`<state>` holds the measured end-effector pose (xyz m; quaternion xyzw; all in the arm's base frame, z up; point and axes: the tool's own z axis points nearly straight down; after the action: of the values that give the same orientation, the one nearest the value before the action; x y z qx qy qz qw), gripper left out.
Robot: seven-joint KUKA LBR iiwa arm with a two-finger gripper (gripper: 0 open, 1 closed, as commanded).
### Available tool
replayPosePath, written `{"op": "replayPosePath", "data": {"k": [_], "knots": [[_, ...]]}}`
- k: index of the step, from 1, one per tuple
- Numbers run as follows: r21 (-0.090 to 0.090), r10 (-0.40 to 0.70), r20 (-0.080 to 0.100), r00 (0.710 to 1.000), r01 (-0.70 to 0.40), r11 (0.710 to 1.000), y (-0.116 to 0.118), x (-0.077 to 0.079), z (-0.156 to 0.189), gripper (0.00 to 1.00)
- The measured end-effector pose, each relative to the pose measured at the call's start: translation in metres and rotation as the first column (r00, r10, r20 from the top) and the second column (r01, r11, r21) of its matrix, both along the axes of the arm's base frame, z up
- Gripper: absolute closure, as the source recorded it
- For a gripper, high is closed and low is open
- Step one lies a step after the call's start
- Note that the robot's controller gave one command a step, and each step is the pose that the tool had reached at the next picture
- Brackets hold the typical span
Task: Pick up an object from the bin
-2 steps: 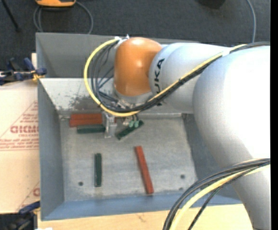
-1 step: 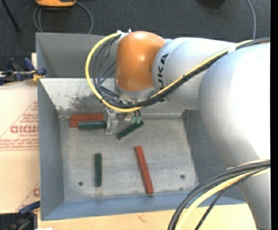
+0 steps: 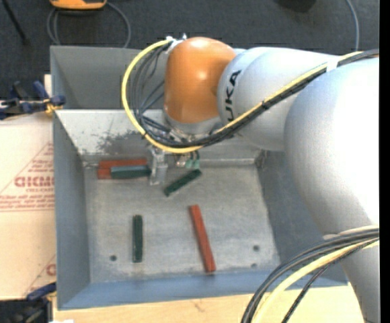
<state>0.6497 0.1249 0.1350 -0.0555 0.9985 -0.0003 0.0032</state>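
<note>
My gripper (image 3: 175, 168) hangs under the orange wrist cover at the back of the bin, its fingers apart and open. One grey finger (image 3: 158, 169) stands just right of a dark green stick (image 3: 129, 173) that lies against a red stick (image 3: 114, 166) along the back wall. A second dark green stick (image 3: 182, 182) lies tilted right under the gripper, its upper end near the other finger. Nothing is held between the fingers.
Toward the front, a dark green stick (image 3: 137, 238) lies upright on the left and a longer red stick (image 3: 202, 238) lies at the middle. The arm covers the bin's right side and back right corner.
</note>
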Motion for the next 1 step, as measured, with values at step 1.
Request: {"op": "replayPosePath", "data": {"k": [1], "knots": [[0.000, 0.000, -0.001, 1.000, 0.000, 1.000, -0.0001, -0.0002, 0.0128, 1.00]]}}
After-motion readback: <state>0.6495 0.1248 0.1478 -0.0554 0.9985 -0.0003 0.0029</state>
